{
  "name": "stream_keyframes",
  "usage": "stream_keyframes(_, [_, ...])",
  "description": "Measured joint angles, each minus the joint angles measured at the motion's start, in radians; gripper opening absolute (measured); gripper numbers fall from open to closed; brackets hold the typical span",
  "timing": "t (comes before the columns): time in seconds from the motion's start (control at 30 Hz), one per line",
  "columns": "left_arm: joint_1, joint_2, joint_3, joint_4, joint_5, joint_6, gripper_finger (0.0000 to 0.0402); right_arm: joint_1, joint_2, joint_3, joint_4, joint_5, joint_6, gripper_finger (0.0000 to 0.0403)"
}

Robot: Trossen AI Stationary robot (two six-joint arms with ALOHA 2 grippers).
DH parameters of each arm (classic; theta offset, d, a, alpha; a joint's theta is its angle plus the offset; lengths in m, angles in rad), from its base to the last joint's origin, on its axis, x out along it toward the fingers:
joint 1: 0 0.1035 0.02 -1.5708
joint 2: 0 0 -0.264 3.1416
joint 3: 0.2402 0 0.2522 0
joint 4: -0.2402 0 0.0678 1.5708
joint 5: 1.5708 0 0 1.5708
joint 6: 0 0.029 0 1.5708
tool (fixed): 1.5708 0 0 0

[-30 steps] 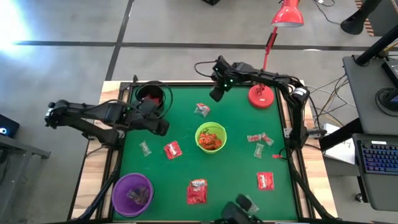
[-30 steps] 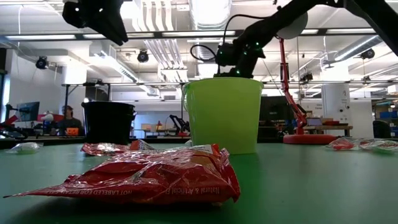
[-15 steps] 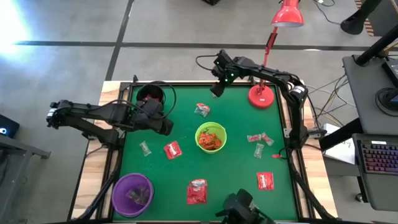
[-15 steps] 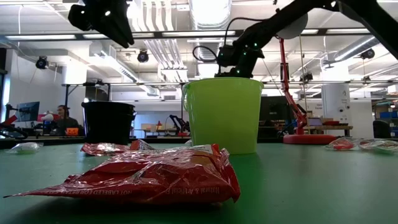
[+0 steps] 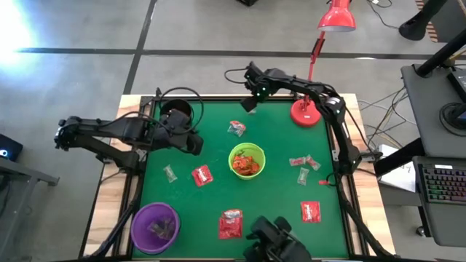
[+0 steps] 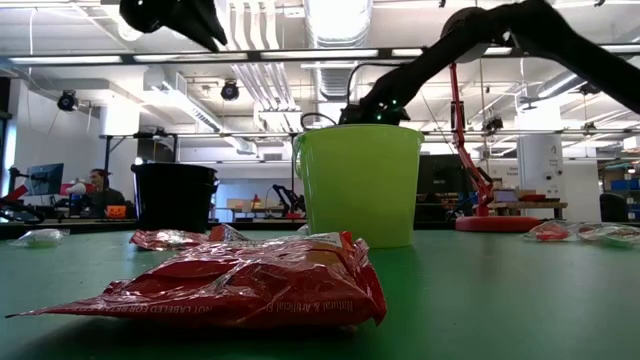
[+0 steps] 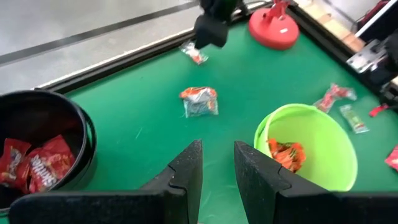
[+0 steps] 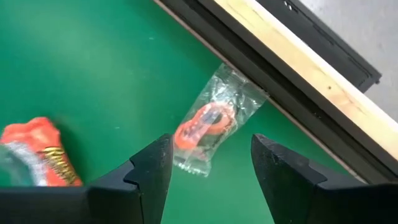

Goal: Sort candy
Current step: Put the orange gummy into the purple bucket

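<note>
In the low view the nearest thing is a flat red packet (image 6: 240,290) lying on the green table (image 6: 520,300); its lower edge carries upside-down print reading "NOT LABELED FOR RETAIL SALE", with "Natural & Artificial" beside it. Behind it stand the lime-green bowl (image 6: 360,185) and, toward 10 o'clock, the black bowl (image 6: 174,196).

Seen from above, the table holds a purple bowl (image 5: 155,227) at 7 o'clock, red packets (image 5: 230,223) at 6 and 4 o'clock, and pale twist wrappers (image 5: 303,164) at 3 o'clock. The lime-green bowl sits at the centre with orange-red candy inside.

The left gripper (image 5: 195,143) hangs over the table at 10 o'clock, just beside the black bowl. Its fingers (image 7: 186,171) stand a narrow gap apart, pinching nothing. Only the left wrist view shows red packets inside the black bowl; one seems to read "Skittles".

Farthest off, at 12 o'clock by the table's edge, the right gripper (image 8: 208,163) is about half open. A clear-wrapped orange sweet (image 8: 208,124) lies on the table, its near end between the fingertips, untouched. An orange-red wrapper (image 8: 38,155) beside it seems to read "Reese's".
</note>
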Motion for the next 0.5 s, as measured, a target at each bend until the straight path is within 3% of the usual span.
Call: stream_keyframes(0.5, [0.000,0.000,0.022,-0.003,0.000,0.004,0.0075,0.002,0.132,0.124,-0.091,-0.002,0.018,0.0208])
